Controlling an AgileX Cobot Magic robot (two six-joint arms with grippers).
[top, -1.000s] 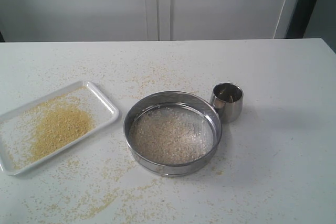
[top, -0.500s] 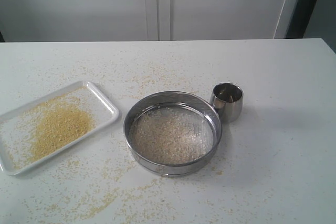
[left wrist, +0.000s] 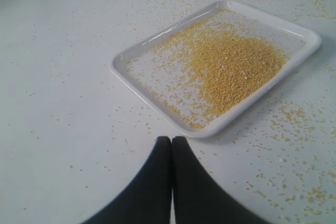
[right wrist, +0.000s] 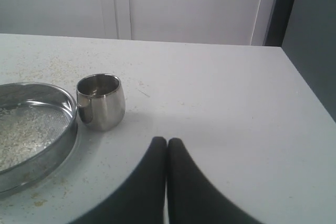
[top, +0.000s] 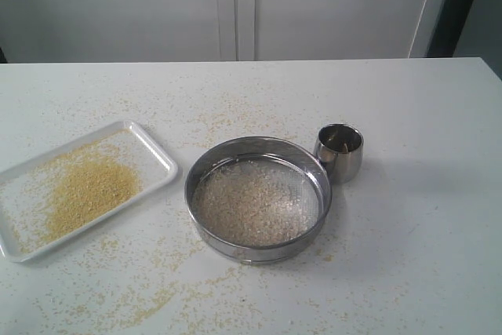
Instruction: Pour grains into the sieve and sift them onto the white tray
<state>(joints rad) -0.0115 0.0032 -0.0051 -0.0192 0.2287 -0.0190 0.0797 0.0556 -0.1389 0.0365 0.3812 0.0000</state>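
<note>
The round steel sieve (top: 258, 198) stands mid-table with pale coarse grains (top: 251, 203) on its mesh; its rim shows in the right wrist view too (right wrist: 37, 129). To its left lies the white tray (top: 157, 158) holding a heap of fine golden-yellow grains (top: 86, 190), also seen in the left wrist view (left wrist: 231, 69) inside the tray (left wrist: 136, 80). My left gripper (left wrist: 171, 139) is shut and empty, just short of the tray's edge. My right gripper (right wrist: 167, 140) is shut and empty, apart from the sieve. Neither arm appears in the exterior view.
A small steel cup (top: 340, 151) stands against the sieve's far right rim, seen also in the right wrist view (right wrist: 101, 102). Loose grains (top: 153, 300) are scattered over the white table around tray and sieve. The table's right edge (right wrist: 310, 93) is near.
</note>
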